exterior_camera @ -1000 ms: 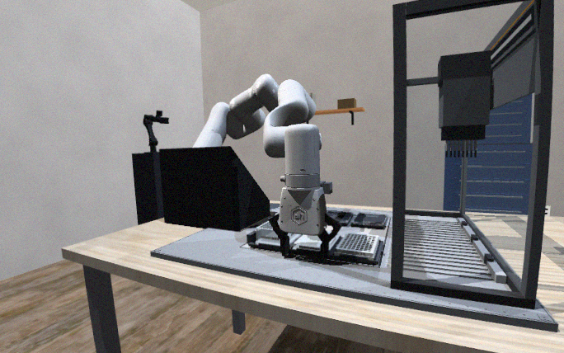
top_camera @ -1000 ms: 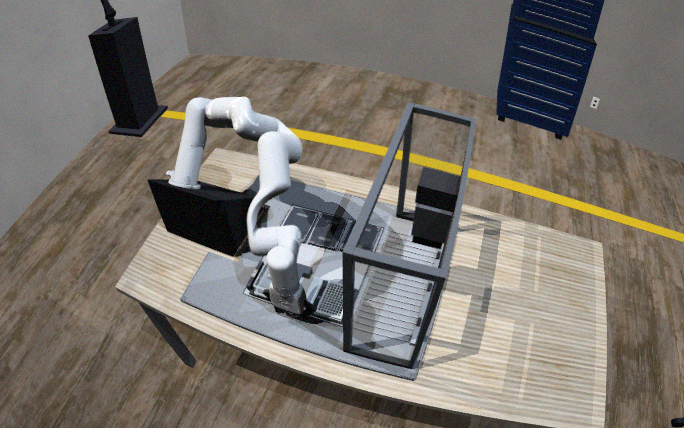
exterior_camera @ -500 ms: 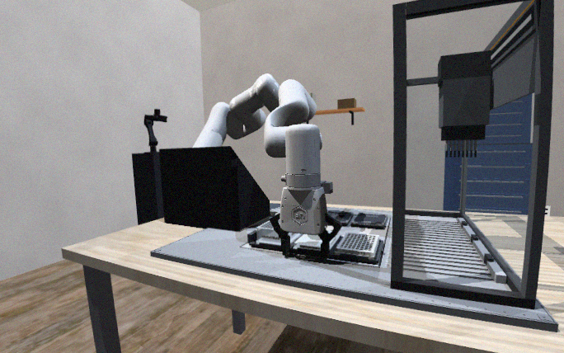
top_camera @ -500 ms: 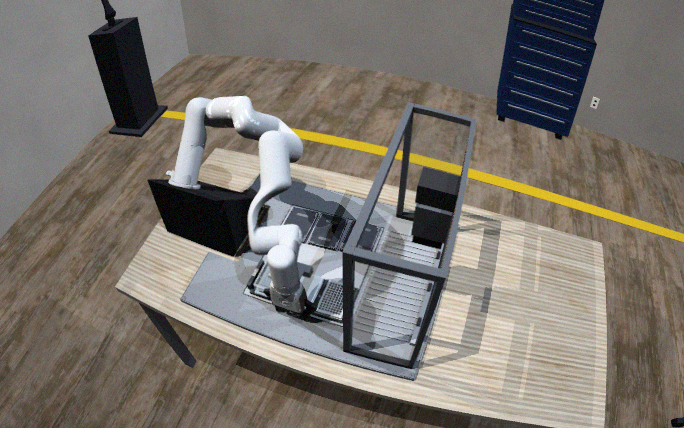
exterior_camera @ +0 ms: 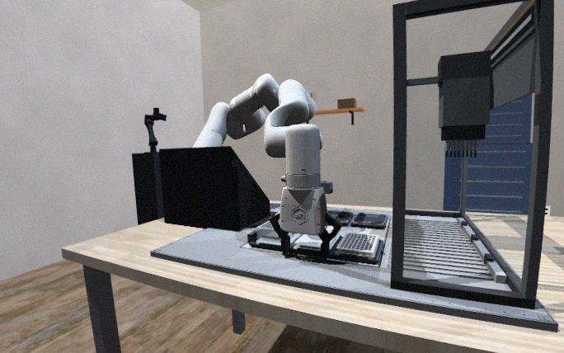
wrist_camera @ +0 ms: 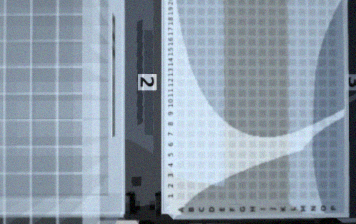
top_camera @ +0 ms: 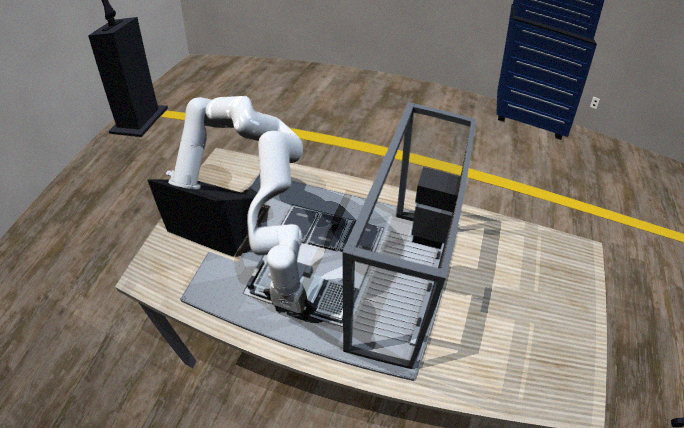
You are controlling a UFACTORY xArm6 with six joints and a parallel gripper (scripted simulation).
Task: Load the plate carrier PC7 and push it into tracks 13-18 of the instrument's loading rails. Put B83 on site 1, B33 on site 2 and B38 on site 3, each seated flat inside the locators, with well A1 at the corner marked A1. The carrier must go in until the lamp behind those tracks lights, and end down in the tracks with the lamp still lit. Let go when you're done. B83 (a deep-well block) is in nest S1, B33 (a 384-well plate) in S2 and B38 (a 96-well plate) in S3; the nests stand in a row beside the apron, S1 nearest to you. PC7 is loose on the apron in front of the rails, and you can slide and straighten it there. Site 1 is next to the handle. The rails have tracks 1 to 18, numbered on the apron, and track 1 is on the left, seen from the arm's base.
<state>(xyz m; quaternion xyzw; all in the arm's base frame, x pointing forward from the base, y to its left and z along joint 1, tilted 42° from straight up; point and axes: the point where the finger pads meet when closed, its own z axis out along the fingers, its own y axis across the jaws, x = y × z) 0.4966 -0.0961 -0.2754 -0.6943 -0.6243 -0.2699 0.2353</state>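
The carrier PC7 (top_camera: 297, 290) lies on the grey apron in front of the rails. The deep-well block B83 (wrist_camera: 55, 110) is on its handle end, also seen in the exterior view (exterior_camera: 265, 237). The 384-well plate B33 (wrist_camera: 255, 105) lies beside the label 2 (wrist_camera: 147, 82), and its row A and column 1 markings meet at its lower left corner in the wrist view. The 96-well plate B38 (exterior_camera: 357, 243) is on the end nearest the rails. My gripper (exterior_camera: 304, 249) is open, low over B33, with a finger on each side of it.
The three nests (top_camera: 330, 227) behind the carrier look empty. The dark instrument frame (top_camera: 403, 242) stands over the loading rails (exterior_camera: 440, 245), with a pipetting head (exterior_camera: 463, 96) hanging inside. A black box (exterior_camera: 208, 187) stands at the arm's base.
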